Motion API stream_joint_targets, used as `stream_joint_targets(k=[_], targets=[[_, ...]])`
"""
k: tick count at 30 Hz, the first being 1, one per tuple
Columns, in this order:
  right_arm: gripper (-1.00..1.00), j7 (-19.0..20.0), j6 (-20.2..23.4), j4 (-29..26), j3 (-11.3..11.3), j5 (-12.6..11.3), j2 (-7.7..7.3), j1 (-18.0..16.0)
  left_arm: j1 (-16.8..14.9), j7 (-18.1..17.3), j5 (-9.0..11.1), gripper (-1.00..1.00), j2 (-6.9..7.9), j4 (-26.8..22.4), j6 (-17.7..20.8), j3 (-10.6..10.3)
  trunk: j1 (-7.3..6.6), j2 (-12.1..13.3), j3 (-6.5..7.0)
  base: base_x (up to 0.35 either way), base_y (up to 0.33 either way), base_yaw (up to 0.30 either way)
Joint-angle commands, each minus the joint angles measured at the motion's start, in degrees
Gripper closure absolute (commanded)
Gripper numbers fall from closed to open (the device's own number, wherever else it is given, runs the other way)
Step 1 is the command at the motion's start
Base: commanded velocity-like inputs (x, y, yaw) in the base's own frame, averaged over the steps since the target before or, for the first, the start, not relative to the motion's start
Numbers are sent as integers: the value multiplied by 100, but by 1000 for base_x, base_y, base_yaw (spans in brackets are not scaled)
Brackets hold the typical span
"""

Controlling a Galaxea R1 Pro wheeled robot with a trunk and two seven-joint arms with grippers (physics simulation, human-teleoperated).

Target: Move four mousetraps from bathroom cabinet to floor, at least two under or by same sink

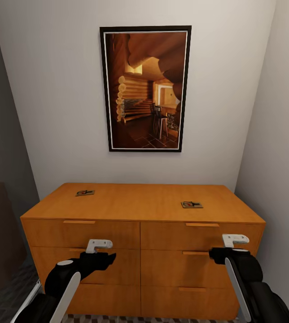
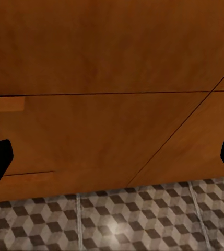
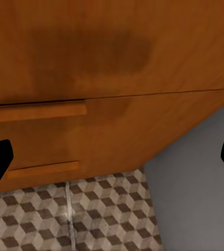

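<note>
Step in hand, as I judge it: fetch stage, nothing picked up yet. I'm parked in front of an orange dresser (image 1: 140,233). On its top lie two small flat tan slabs w/ dark metal bits: one (image 1: 85,193) left of centre in the head view, the other (image 1: 191,204) right of centre, well apart. They look like mousetraps, but they're too small to be sure. No white cabinet or sink in front of me, just a wall w/ a framed picture (image 1: 145,88).

My left gripper (image 2: 112,159) is released, fingers spread wide, empty, aimed at the drawer fronts and the cube-pattern bathroom floor (image 2: 143,222). The right gripper (image 3: 112,159) is the same: spread, empty, by the dresser's corner near the grey wall.

Next move, prob.: raise an arm over the dresser top and come down on the nearer slab. Both grippers sit low, at drawer level.

Hard to tell: the other two traps, and drawer contents.
</note>
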Motion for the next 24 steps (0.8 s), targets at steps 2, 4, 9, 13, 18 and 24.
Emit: stream_joint_targets(k=[2, 4, 9, 13, 18, 24], targets=[[-100, 11, 30, -5, 3, 26, -1, -47, -9, 44, 49, -100, 1, -6, 69, -9, 0, -4, -7, 0, 0, 0], [-100, 11, 30, -5, 3, 29, -1, -103, -21, 43, 49, -100, -6, -6, 145, -9, 0, -4, -7, 0, 0, 0], [-100, 11, 30, -5, 3, 32, -1, -214, -71, 43, 49, -100, -84, -6, 303, -9, 0, -4, -7, 0, 0, 0], [-100, 11, 30, -5, 3, 33, 0, -301, -151, 46, 49, -100, -227, -6, 413, -9, 0, -4, -7, 0, 0, 0], [-100, 11, 30, -5, 3, 33, 3, -348, -200, 50, 49, -100, -360, -6, 508, -10, 0, -4, -7, 0, 0, 0], [-100, 11, 30, -5, 3, 32, 6, -363, -221, 51, 49, -100, -411, -6, 540, -9, 0, -4, -7, 0, 0, 0]])
